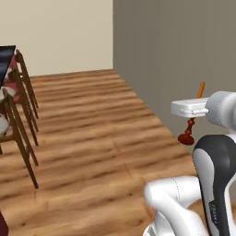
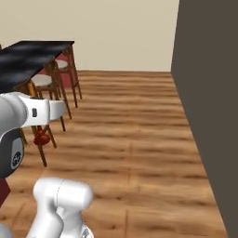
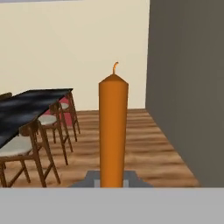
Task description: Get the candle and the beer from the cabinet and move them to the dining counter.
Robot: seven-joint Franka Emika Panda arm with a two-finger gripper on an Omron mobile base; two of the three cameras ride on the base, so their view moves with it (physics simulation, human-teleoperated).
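Gripper (image 1: 193,112) pinched tight on the candle (image 3: 113,131), held in the air above the wood floor (image 1: 92,138), clear of any surface. In the hand view the orange stick rises straight up from between the fingertips, wick curled at the top. In the left base view the orange tip pokes out above the white hand and the dark red holder and round foot hang below it, so the grip sits on the lower part of the stick. In the right base view the red foot (image 2: 42,137) shows just under the hand (image 2: 53,111).

No containers in view.

Surface: the counter (image 2: 28,58) is a long black slab with faint veins, to the far left, running away toward the back wall. Its top is bare where visible. The candle is well apart from it, near the grey wall side in the left base view. Only a dark corner of the slab (image 1: 5,57) shows at the left edge there.

Wooden chairs (image 2: 58,81) with pale round seats stand in a row along the counter's near edge, tucked partly under it; one chair (image 3: 22,153) is close in the hand view.

Room: plank floor, cream back wall (image 2: 116,32), flat dark grey wall (image 2: 209,116) along the right. A dark red sliver shows at the bottom left corner of both base views; cannot tell what it is.
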